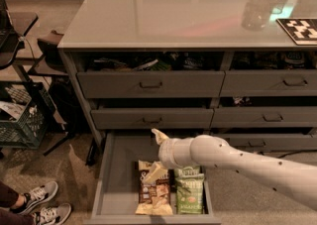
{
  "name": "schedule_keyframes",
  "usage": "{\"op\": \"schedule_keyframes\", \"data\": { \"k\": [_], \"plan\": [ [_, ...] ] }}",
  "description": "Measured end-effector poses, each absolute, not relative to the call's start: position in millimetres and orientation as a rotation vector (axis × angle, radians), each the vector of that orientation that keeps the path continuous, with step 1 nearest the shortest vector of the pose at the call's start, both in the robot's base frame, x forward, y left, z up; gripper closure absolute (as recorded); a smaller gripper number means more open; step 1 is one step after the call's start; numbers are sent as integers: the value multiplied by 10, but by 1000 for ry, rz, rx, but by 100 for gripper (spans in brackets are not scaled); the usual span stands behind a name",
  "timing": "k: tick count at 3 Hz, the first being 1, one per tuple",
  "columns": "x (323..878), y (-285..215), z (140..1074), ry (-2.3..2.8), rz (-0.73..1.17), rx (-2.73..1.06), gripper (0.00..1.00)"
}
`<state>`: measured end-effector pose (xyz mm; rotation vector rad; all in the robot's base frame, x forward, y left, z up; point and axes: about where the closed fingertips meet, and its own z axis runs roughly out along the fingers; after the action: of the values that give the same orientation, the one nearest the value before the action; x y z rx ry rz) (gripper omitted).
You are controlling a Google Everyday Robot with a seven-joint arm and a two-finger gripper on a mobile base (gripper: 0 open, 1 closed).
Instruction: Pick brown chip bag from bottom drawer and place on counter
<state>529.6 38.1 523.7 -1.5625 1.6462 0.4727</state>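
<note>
The brown chip bag (pixel 154 195) lies flat in the open bottom drawer (pixel 118 179), left of centre, with its cream top edge toward the cabinet. My gripper (pixel 156 154) hangs over the drawer just above the bag's top end. It is open. One cream fingertip (pixel 158 135) points up and back; the other finger (pixel 154 172) overlaps the bag's upper part. The bag rests on the drawer floor. The light-grey counter (pixel 163 11) tops the cabinet above.
Two green snack bags (pixel 189 192) lie right of the brown bag. The upper drawers (pixel 151 84) are slightly open with items inside. A clear bottle (pixel 255 11) and a marker tag (pixel 299 28) sit on the counter's right. A green crate (pixel 22 120) and shoes (pixel 37 204) are at left.
</note>
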Motion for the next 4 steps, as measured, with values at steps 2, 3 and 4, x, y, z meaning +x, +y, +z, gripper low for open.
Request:
{"op": "schedule_keyframes", "data": {
  "k": [2,3,4],
  "plan": [
    [5541,309,4807,1676,403,-1539,0],
    [5764,320,4293,1691,371,-1580,0],
    [5868,318,3802,1725,377,-1622,0]
  ]
}}
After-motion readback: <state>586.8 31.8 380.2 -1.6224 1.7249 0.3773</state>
